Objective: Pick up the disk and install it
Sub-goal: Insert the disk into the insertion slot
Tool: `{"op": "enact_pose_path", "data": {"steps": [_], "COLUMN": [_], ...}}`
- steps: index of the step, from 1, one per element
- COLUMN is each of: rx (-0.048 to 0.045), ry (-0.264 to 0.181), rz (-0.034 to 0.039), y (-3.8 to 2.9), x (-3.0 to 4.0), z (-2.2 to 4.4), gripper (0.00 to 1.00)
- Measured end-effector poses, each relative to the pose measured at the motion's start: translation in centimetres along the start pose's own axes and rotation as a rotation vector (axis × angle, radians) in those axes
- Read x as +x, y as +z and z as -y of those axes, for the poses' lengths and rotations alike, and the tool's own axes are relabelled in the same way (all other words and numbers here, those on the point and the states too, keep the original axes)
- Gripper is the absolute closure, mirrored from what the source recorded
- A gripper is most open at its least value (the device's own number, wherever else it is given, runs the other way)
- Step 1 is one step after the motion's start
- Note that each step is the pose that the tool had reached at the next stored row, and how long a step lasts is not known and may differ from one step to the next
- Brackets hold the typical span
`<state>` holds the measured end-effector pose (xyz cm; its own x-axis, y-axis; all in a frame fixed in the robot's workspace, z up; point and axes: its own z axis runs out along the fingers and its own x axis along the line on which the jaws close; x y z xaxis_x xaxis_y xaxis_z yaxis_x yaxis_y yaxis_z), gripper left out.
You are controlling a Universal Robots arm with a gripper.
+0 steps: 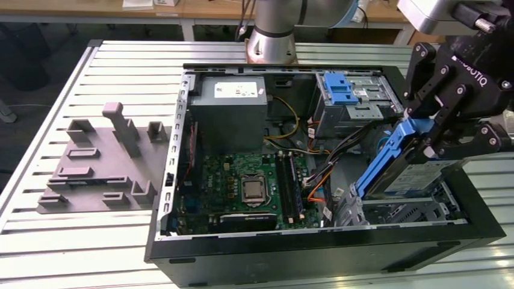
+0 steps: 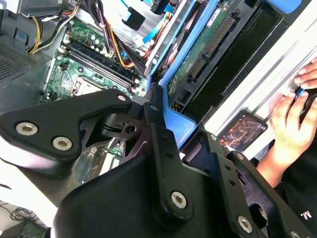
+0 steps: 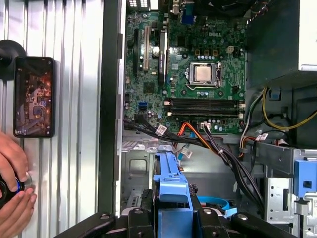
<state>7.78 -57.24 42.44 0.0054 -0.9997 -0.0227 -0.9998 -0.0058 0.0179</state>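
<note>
Black gripper [image 1: 451, 143] with silver screws [image 2: 178, 199] — silver-grey arm [image 1: 271, 37], blue joint cap [image 1: 347, 14].

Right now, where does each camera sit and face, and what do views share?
Exterior view: off the arm, looking down into the open black computer case; shows arm base and gripper holding the silver-grey, blue-framed disk.
First wrist view: on the wrist, looking over gripper and disk onto the green motherboard.
Second wrist view: on the wrist, looking past gripper links along the disk.
Both wrist views share motherboard, black phone and a person's hand.
</note>
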Motion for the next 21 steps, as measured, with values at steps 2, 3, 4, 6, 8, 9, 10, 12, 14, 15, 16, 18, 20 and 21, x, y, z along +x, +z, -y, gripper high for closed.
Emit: {"op": "enact_pose_path", "data": {"steps": [2,3,4,6,8,9,10,12,14,15,16,18,20,21], "rx": [0.0002,0.0003,0.0003,0.0004,0.0005,0.0006,0.0007,0.0006,0.0006,0.0006,0.0007,0.0007,0.0007,0.0007], "ry": [0.000,0.000,0.000,0.000,0.000,0.000,0.000,0.000,0.000,0.000,0.000,0.000,0.000,0.000], "rz": [-0.0001,-0.0001,-0.0001,-0.0003,0.0000,0.0002,0.0003,-0.0001,0.0000,0.0000,0.0000,0.0000,-0.0002,-0.0001], "y": [0.13,0.17,0.18,0.19,0.31,0.42,0.59,0.94,1.30,1.48,1.66,2.04,2.39,2.57], "x": [0.00,0.00,0.00,0.00,0.00,0.01,0.02,0.02,0.03,0.03,0.04,0.05,0.05,0.06], "z": [0.00,0.01,0.00,0.01,0.01,0.01,0.01,0.02,0.02,0.03,0.03,0.04,0.04,0.05], "gripper": [0.64,0.64,0.64,0.62,0.62,0.56,0.56,0.56,0.56,0.58,0.58,0.70,0.76,0.82]}}
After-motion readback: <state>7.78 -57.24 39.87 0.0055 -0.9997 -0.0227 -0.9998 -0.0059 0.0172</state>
